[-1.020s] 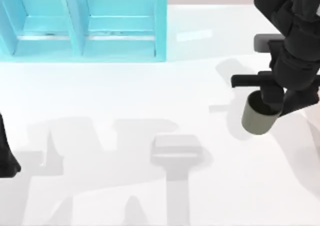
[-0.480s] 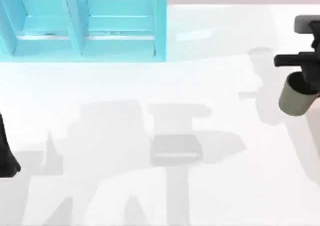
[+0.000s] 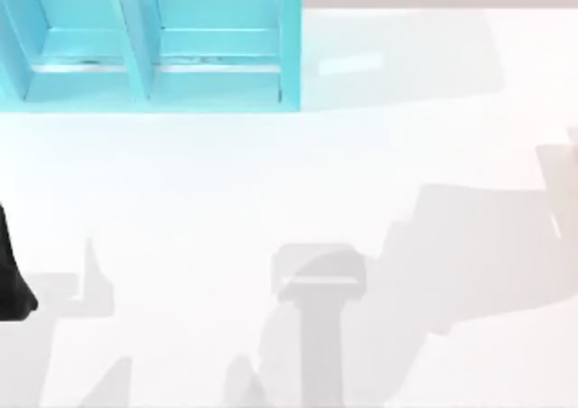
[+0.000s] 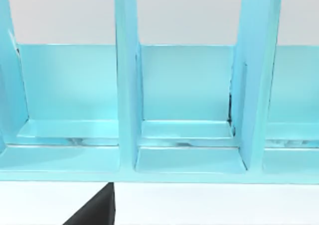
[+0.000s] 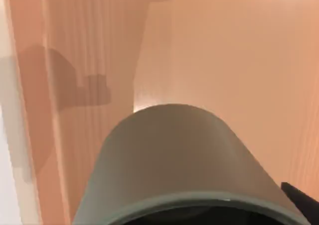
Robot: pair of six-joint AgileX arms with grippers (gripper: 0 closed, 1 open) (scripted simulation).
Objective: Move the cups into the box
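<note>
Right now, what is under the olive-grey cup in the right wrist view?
A peach-orange surface lies beneath the olive-grey cup, with a shadow cast on it. The part directly below the cup is covered by the cup itself.

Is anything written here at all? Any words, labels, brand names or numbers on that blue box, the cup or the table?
None: no text can be read.
The light blue divided box has plain walls.
The olive-grey cup, seen close in the right wrist view, is plain.
The white table carries shadows and no markings.
</note>
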